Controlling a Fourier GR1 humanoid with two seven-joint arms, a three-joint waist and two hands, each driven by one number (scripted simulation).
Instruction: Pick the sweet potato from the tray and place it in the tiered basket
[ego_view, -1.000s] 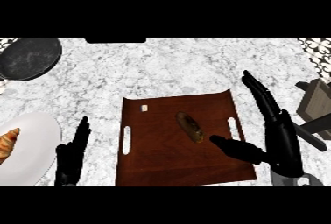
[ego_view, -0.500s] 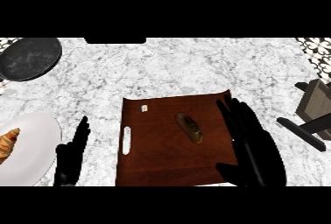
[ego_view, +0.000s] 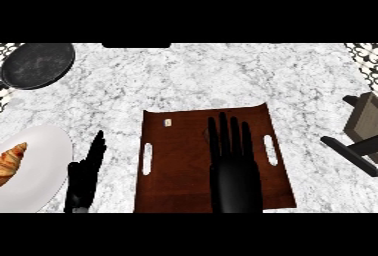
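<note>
Right hand (ego_view: 235, 172) flat over tray (ego_view: 177, 170), sweet potato hidden beneath.

Right hand (ego_view: 235, 172) flat over brown tray (ego_view: 177, 170), fingers straight, hiding sweet potato. Left hand (ego_view: 83, 172) rests open left of tray; white plate (ego_view: 40, 150) with croissant (ego_view: 10, 159) further left.

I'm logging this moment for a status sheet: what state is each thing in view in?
Right hand: open, fingers straight, flat over the tray's middle.
Left hand: open, resting beside the tray, fingers up.
Tray: flat on the counter.
Sweet potato: hidden, not visible under the right hand.
Plate: at the left edge, holding a croissant.
Pan: top left, nothing in it.
Tiered basket: at the right edge, partly in view.
</note>
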